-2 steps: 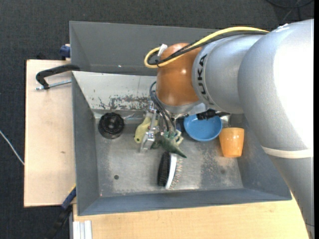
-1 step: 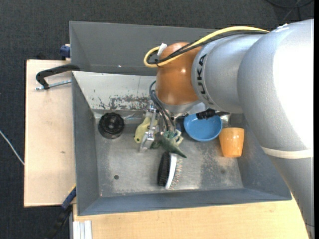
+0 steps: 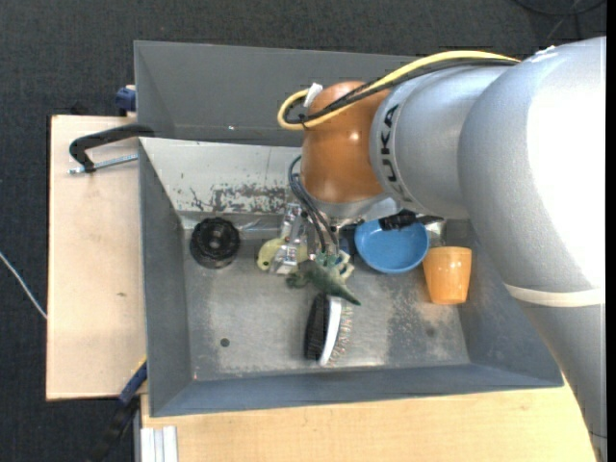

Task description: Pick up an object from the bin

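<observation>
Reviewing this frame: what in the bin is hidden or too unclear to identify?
All in the camera view:
1. Round blue bowl: its upper edge is hidden under the robot arm.
2. Small pale yellow object left of the gripper: too small to name its kind.
3. Green toy-like figure above the black-and-white brush: partly covered by the gripper, shape unclear.
4. Grey metal bin: its right side is covered by the arm.

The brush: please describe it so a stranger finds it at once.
In the grey bin, look at the floor's middle, near the lower wall. The brush lies there, just below a green toy. It alone is long, with a black back and white bristles.
</observation>
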